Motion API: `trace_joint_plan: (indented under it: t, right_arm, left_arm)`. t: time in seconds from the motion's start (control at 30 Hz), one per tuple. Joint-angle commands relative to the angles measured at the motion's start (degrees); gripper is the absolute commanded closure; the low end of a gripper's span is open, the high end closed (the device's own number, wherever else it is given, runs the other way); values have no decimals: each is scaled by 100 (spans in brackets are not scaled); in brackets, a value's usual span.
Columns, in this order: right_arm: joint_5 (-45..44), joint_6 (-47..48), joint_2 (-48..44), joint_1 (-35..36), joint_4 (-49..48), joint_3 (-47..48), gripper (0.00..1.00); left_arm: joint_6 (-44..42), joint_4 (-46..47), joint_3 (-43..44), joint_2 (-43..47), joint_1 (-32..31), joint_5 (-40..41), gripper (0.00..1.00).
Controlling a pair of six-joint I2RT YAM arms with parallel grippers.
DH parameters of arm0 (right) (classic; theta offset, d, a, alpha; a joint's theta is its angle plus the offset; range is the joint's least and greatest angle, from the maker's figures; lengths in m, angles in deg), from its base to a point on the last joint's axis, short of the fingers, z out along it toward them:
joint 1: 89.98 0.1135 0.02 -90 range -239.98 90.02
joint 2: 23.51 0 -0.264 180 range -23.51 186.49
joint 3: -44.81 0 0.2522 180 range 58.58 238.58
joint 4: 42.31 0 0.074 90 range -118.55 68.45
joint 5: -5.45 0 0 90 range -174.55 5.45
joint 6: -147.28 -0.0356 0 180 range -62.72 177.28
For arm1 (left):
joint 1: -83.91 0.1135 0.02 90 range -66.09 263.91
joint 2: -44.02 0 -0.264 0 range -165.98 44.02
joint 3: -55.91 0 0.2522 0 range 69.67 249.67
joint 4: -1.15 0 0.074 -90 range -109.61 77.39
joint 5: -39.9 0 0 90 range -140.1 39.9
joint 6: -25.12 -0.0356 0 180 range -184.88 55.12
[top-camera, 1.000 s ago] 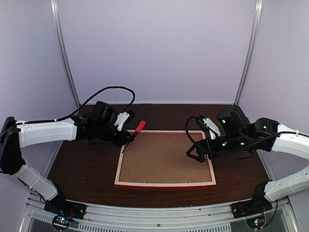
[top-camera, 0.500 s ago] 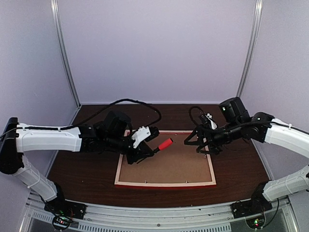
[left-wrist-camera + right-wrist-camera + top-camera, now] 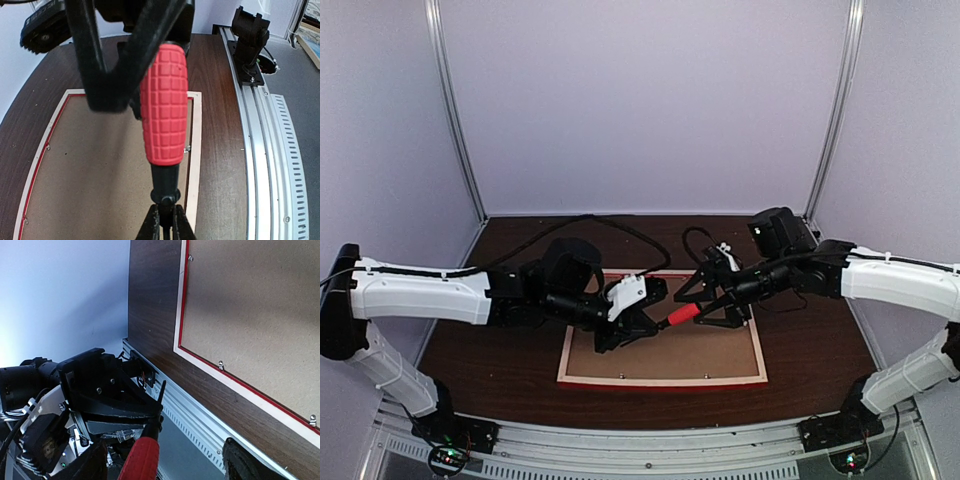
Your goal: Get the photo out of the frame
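Observation:
The frame (image 3: 660, 380) lies face down on the table, pale wood rim up and a thin red inner edge showing. The brown backing board (image 3: 720, 345) fills it, so the photo is hidden. My left gripper (image 3: 642, 312) is shut on the black neck of a red-handled screwdriver (image 3: 682, 313) and holds it above the board; in the left wrist view my left gripper (image 3: 168, 226) pinches it below the handle (image 3: 164, 105). My right gripper (image 3: 712, 302) is open, its jaws on either side of the handle (image 3: 142, 462) without touching it.
Small metal tabs (image 3: 220, 362) hold the backing board (image 3: 250, 305) along the frame's rim (image 3: 200, 362); one shows in the left wrist view (image 3: 187, 148). A slotted aluminium rail (image 3: 650, 440) runs along the table's near edge, with an arm base (image 3: 250, 35) bolted to it.
My left gripper has carried the screwdriver from the frame's far left corner to the middle. My right arm has swung left, and its open jaws now straddle the red handle.

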Motion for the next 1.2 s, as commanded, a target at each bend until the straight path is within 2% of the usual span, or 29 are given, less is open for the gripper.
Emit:
trace_joint_plan:
  t: [0.0, 0.4, 0.67, 0.87, 1.17]
  right_arm:
    - [109, -144, 154, 214, -347, -14, 25]
    - [95, -103, 418, 487, -391, -5, 57]
    - [287, -220, 502, 579, -619, -3, 62]
    - [334, -211, 520, 615, -604, -2, 70]
    - [313, -112, 531, 736, -461, 35, 68]
  left_arm:
    - [-144, 400, 245, -104, -135, 26, 100]
    - [-337, 205, 415, -309, -282, 290, 100]
    - [-452, 39, 505, -359, -338, 346, 100]
    - [-497, 21, 515, -367, -389, 437, 100]
    - [-532, -13, 519, -392, -433, 604, 100]
